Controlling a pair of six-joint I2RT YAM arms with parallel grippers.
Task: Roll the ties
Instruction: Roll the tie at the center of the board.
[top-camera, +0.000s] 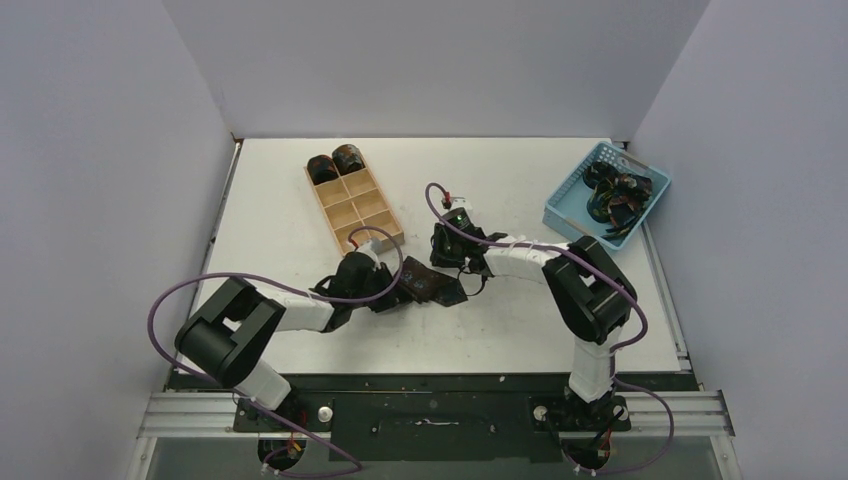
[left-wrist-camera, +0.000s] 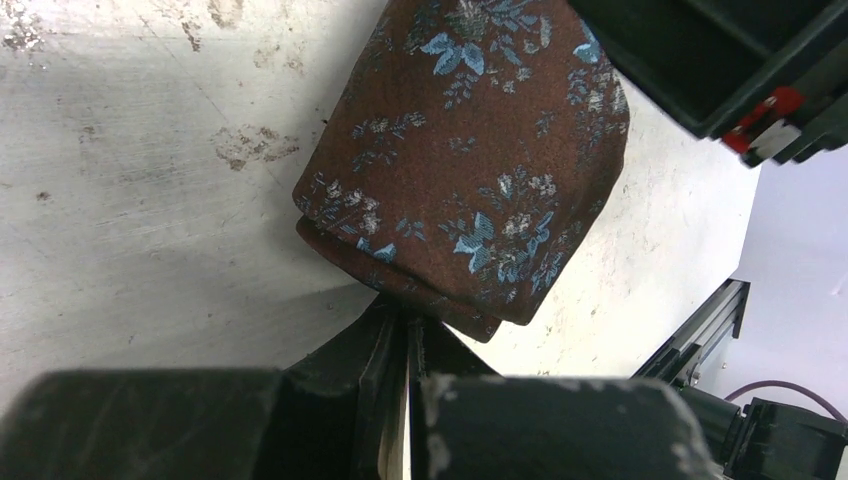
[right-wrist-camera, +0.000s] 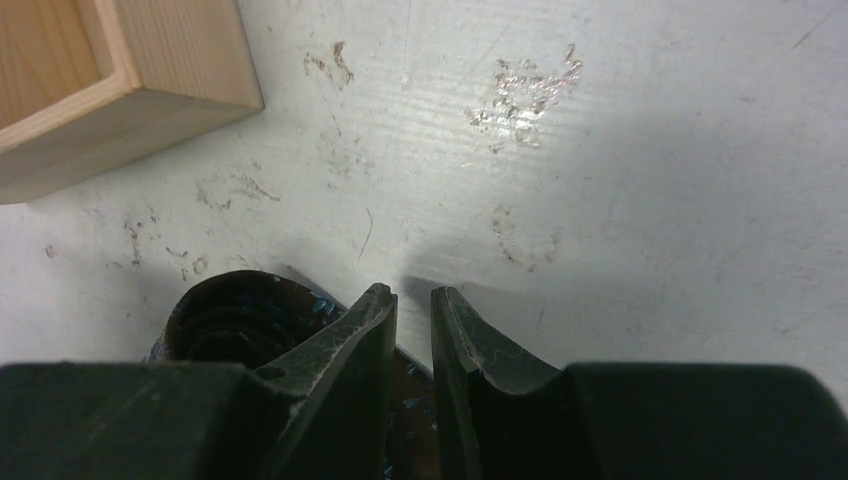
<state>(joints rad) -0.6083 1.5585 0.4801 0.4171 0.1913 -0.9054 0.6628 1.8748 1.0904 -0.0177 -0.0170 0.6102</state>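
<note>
A brown tie (top-camera: 432, 285) with small blue flowers lies on the table between my two grippers. In the left wrist view its folded flat part (left-wrist-camera: 470, 160) fills the middle. My left gripper (top-camera: 398, 292) is shut, its tips (left-wrist-camera: 408, 318) pinching the tie's near edge. In the right wrist view one end of the tie is wound into a dark coil (right-wrist-camera: 225, 320) against the left finger. My right gripper (top-camera: 447, 262) stands over that end, its jaws (right-wrist-camera: 410, 295) almost together with nothing between them. Two rolled ties (top-camera: 335, 163) sit in the tray's far compartments.
The tan wooden tray (top-camera: 368, 218) stands just behind the grippers; its corner shows in the right wrist view (right-wrist-camera: 120, 110). A light blue basket (top-camera: 570, 215) holding several loose ties stands at the back right. The right arm's black body (left-wrist-camera: 720, 60) hangs over the tie.
</note>
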